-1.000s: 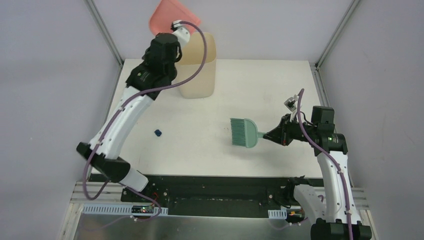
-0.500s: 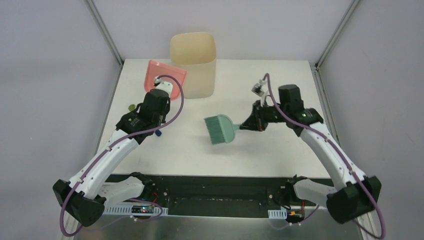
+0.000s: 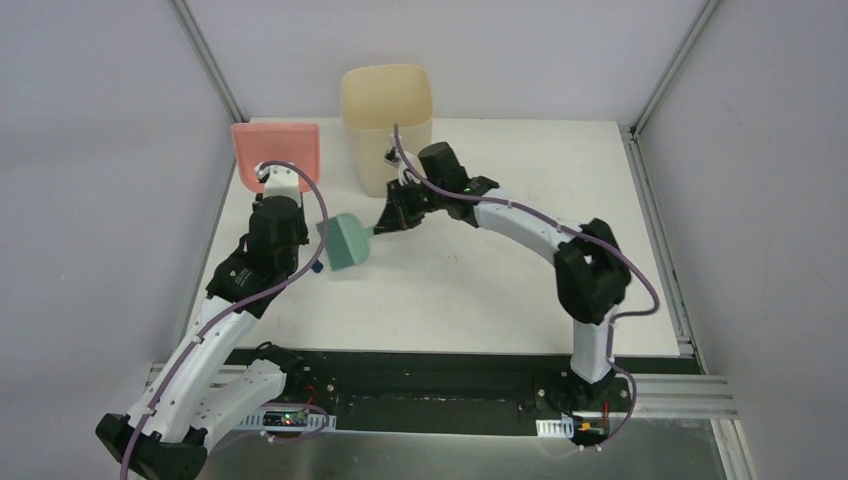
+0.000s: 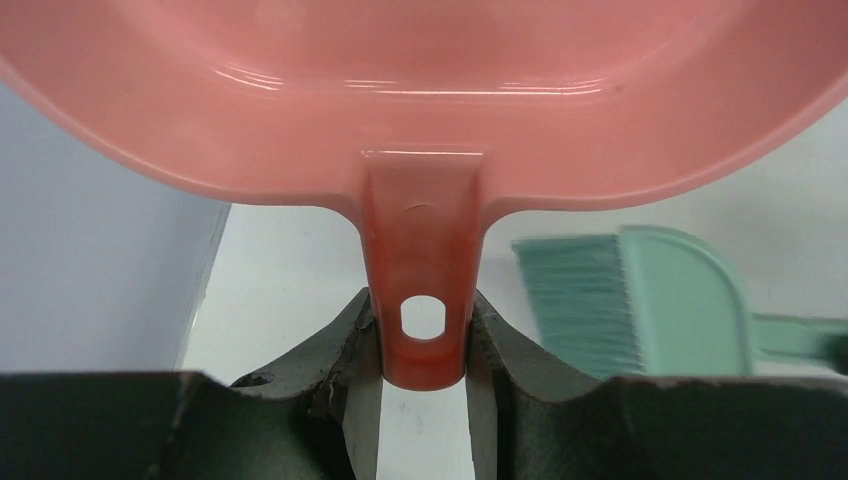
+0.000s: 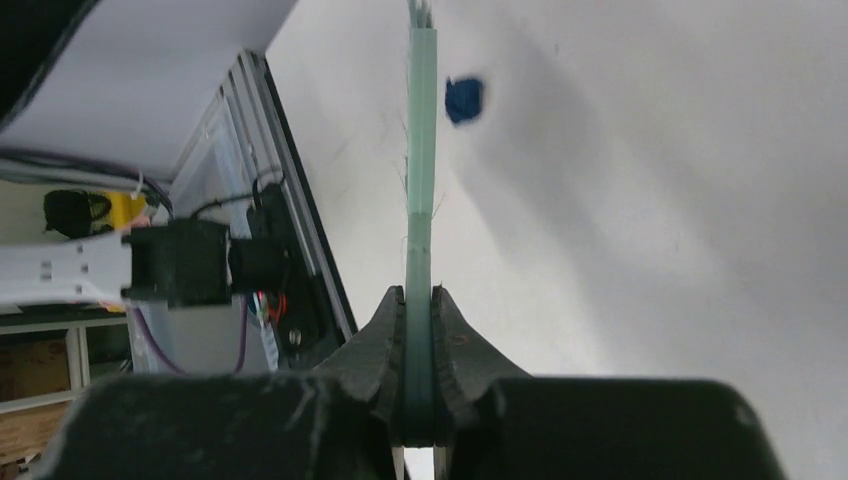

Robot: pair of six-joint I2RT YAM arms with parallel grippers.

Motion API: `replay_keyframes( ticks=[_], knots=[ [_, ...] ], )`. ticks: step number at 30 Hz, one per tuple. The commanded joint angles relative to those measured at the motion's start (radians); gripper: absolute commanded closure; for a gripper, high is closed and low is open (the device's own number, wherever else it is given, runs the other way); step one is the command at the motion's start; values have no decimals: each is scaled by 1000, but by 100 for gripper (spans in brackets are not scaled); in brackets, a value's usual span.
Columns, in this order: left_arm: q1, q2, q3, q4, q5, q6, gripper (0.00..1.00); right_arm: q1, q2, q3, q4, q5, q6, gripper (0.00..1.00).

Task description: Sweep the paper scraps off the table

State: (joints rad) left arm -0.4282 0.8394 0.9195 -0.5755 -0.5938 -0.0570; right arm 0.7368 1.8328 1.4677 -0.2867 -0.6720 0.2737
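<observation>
While looking down from overhead, cannot read either grip: wrists and purple cables (image 3: 318,205) in the way. Shows only the pink dustpan (image 3: 276,145) held up over the far-left corner of the table (image 3: 480,290), just left of the tall cream bin (image 3: 386,110), and the teal hand brush (image 3: 347,241) at the middle-left, head toward the left arm, handle running back into the right wrist.

Leaves the rest to the wrist cameras. From the left wrist: left gripper (image 4: 424,320) pinching the dustpan's handle tab, dark fingers (image 4: 345,330) pressed against both its sides, pan filling the top of the picture, brush beyond at the right. From the right wrist: right gripper (image 5: 418,300) squeezed together on the thin brush handle, seen edge-on. Picks out one navy paper scrap (image 5: 464,100) lying on the white tabletop just right of the brush's edge, apart from it.

From overhead, gives perhaps that scrap as a dark blue speck between the left forearm and the brush head, mostly covered, so hard to be sure. Blocks much of the table's left side with the left arm; crosses the far middle with the right arm, in front of the bin.
</observation>
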Motion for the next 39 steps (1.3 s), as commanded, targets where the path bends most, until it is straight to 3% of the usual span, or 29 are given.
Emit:
replay_keyframes(
  ticks=[1, 3, 4, 7, 13, 16, 18, 26, 27, 28, 39],
  knots=[
    [32, -59, -52, 135, -103, -27, 100, 38, 217, 259, 269, 28, 161, 100],
    [52, -66, -64, 158, -108, -14, 100, 48, 365, 380, 353, 13, 214, 100],
    [67, -66, -64, 164, -101, -15, 100, 54, 431, 451, 378, -47, 494, 100],
    [126, -68, -68, 172, -61, -39, 100, 77, 614, 677, 404, -48, 650, 100],
    [227, -76, -86, 202, 61, -67, 100, 105, 837, 1046, 385, 157, 734, 100],
    [230, -63, -90, 218, 58, -47, 100, 137, 925, 1183, 245, 303, 734, 100],
    [232, -60, -85, 214, 63, -42, 100, 162, 967, 1257, 166, 319, 729, 100],
    [238, -79, -96, 229, 90, -32, 100, 206, 1054, 1357, 105, 319, 729, 100],
    [239, -77, -94, 226, 96, -32, 100, 209, 1058, 1361, 93, 526, 772, 100],
    [242, -74, -90, 223, 106, -32, 100, 210, 1062, 1367, 85, 579, 798, 100],
    [249, -75, -89, 223, 139, -30, 100, 205, 1047, 1305, -22, 573, 932, 100]
  ],
)
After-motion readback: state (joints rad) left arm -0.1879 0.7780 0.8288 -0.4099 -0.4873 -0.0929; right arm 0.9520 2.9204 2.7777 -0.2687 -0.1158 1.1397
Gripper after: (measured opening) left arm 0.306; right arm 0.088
